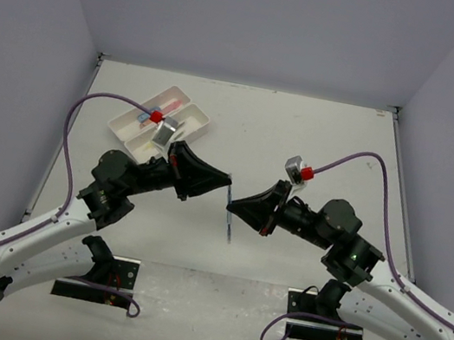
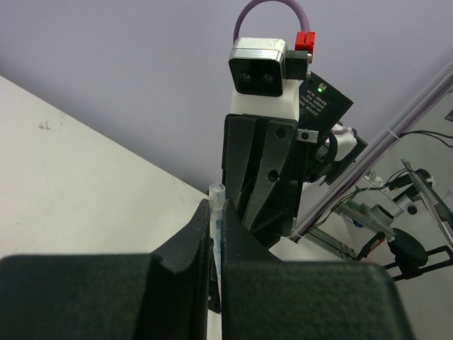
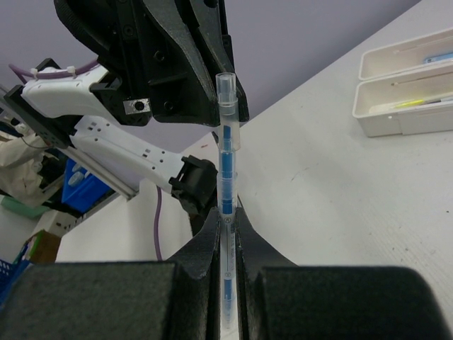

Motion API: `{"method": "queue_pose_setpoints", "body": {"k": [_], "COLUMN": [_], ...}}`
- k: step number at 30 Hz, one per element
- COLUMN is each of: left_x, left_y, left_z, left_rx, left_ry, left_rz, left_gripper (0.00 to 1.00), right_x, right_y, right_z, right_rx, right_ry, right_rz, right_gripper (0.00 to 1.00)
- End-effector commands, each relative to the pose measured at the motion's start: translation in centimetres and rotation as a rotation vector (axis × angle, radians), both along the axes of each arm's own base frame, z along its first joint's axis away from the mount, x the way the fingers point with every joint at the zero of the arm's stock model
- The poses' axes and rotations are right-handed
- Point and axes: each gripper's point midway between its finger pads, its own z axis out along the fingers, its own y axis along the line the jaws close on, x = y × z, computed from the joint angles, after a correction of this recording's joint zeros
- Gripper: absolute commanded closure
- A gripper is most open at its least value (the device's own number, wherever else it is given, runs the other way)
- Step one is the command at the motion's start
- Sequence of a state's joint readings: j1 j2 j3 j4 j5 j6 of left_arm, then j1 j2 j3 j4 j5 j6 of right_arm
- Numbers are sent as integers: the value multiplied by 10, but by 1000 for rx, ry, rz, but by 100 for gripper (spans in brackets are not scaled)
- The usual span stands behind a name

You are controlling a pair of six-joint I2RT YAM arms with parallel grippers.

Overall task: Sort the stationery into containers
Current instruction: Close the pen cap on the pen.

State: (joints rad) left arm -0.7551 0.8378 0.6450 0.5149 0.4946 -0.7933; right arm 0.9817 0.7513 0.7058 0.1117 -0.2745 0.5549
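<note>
A thin blue-and-clear pen hangs upright above the middle of the white table, caught between the two arms where their tips meet. The left gripper is closed down tight, and in its wrist view the pen's clear end pokes out of the narrow slit between its black fingers. The right gripper is also pinched shut on the pen, a little lower along the barrel; its wrist view shows the barrel running up out of the gap between its fingers to a clear cap set against the left gripper. The pen's lower end hangs free below both grips, off the table. At the far left of the table, well apart from the pen, two long white trays lie side by side at a slant, partly covered from above by the left arm's wrist camera. One tray holds a yellow-green item; the other holds something blue.
</note>
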Motion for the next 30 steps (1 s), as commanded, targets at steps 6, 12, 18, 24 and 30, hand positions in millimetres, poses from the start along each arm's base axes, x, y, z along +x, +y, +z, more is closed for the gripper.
{"method": "queue_pose_setpoints", "body": {"k": [6, 12, 18, 24, 30], "left_x": [-12, -15, -8, 7, 7], "left_y": [-4, -4, 0, 10, 14], "left_z": [-1, -9, -8, 10, 28], "left_rx": [-16, -13, 31, 59, 17], "left_ry": [-28, -6, -9, -35, -62], "left_rz": [-66, -78, -22, 103, 121], "left_gripper": [100, 100, 74, 67, 98], "right_x": [11, 23, 16, -1, -6], "right_y": [-3, -5, 6, 25, 26], "right_z": [50, 91, 103, 65, 56], "right_rx": [101, 150, 118, -1, -16], "right_ry": [-80, -155, -232, -208, -187], "right_rz": [-69, -128, -57, 110, 143], "right_gripper": [100, 100, 100, 100, 100]}}
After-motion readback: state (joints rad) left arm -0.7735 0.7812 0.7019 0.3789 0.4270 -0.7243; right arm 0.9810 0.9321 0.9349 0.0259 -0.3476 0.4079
